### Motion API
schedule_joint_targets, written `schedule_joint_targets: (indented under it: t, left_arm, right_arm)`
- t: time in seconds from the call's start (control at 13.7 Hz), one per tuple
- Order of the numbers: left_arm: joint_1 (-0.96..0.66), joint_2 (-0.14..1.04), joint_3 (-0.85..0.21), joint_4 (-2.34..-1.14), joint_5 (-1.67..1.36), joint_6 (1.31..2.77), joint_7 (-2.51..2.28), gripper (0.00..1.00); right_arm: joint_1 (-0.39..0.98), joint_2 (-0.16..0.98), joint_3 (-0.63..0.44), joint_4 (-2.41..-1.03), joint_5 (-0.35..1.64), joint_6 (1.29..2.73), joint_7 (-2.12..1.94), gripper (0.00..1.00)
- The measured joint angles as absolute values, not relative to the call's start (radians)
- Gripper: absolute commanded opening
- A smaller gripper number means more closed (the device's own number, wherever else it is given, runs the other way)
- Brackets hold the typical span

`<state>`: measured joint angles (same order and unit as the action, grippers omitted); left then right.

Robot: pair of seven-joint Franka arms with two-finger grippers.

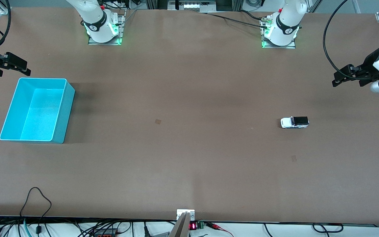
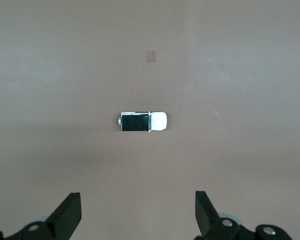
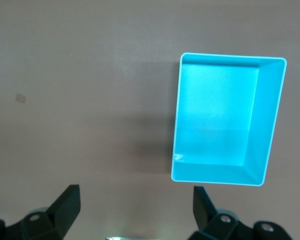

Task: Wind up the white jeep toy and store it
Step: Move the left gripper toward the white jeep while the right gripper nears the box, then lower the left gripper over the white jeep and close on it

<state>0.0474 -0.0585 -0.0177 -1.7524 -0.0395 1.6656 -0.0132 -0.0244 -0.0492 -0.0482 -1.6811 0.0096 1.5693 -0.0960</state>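
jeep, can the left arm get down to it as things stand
Probably yes. The jeep sits alone on bare table toward the left arm's end, and the left pincer hangs open above it with nothing between.

Brown table (image 1: 189, 158) carried two things.
A white jeep toy (image 1: 294, 122) lay well apart from the turquoise bin (image 1: 61, 131).

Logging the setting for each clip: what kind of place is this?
Most likely a robotics lab bench: two arms bolted to a bare brown table, loose cables along its edge, and just a white jeep toy and an empty turquoise bin set out. The left gripper and right gripper wait, open.
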Motion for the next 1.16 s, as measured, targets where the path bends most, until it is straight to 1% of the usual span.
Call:
schedule_joint_targets:
  t: [0.44, 0.73, 1.02, 1.16]
  left_arm:
    - [0.051, -0.058, -0.018, -1.758, -0.039, 1.666, -0.014, 1.00]
    - [0.052, -0.037, -0.017, -1.770, -0.039, 1.666, -0.019, 1.00]
    - [0.050, 0.058, -0.021, -1.776, -0.039, 1.686, -0.017, 1.00]
    - [0.045, 0.114, -0.034, -1.777, -0.039, 1.702, -0.017, 1.00]
  right_arm:
    - [-0.024, -0.040, -0.048, -1.681, 0.010, 1.569, -0.096, 1.00]
    - [-0.023, 0.024, -0.047, -1.682, 0.010, 1.560, -0.097, 1.00]
    - [-0.025, 0.107, -0.048, -1.682, 0.008, 1.454, -0.097, 1.00]
    - [-0.032, 0.125, -0.050, -1.682, 0.007, 1.398, -0.096, 1.00]
